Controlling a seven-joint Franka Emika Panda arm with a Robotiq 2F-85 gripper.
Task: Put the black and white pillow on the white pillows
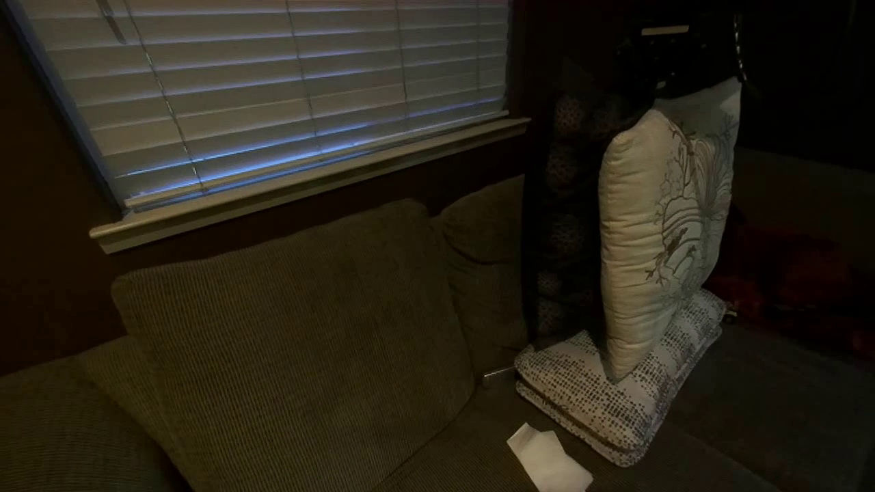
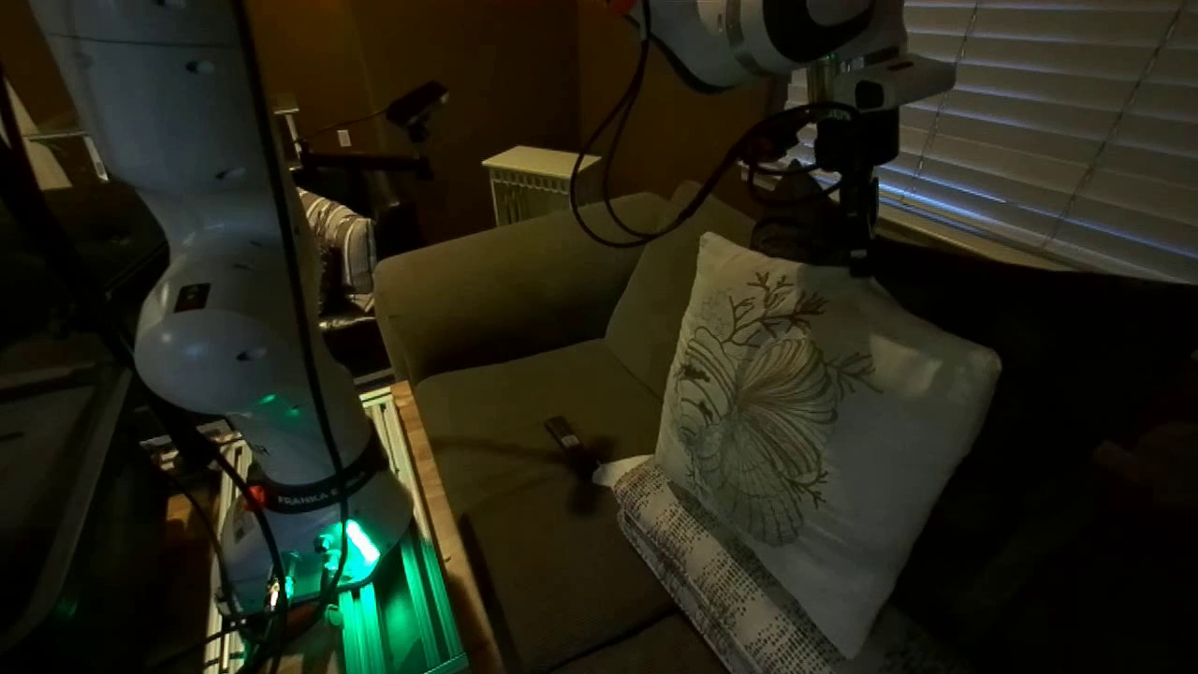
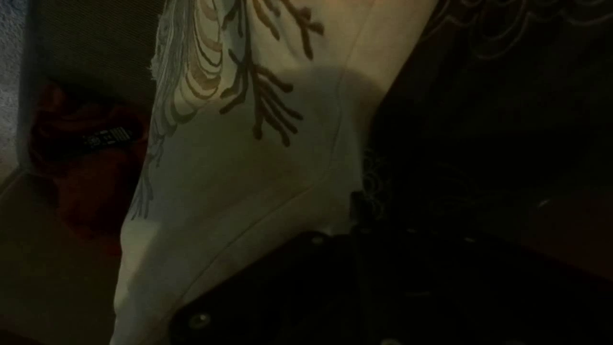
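Note:
The black and white pillow [image 1: 683,205] stands nearly upright, tilted, with its plant and shell design facing out. It also shows in an exterior view [image 2: 777,412] and large in the wrist view [image 3: 230,153]. The white pillows [image 1: 581,383] lie flat, stacked, speckled grey, directly under its lower edge; they also show in an exterior view [image 2: 721,571]. The lower corner appears to touch the stack. My gripper [image 2: 859,262] is at the pillow's top edge, and the cloth narrows into its jaws in the wrist view [image 3: 357,218]. It appears shut on that edge; the fingertips are mostly dark.
A dark patterned cushion [image 1: 564,232] stands behind the pillow against the couch back [image 1: 294,342]. A white paper [image 1: 550,461] and a dark remote-like item [image 2: 566,435] lie on the seat. Red cloth [image 3: 96,191] lies beyond. Window blinds [image 1: 287,89] are behind the couch.

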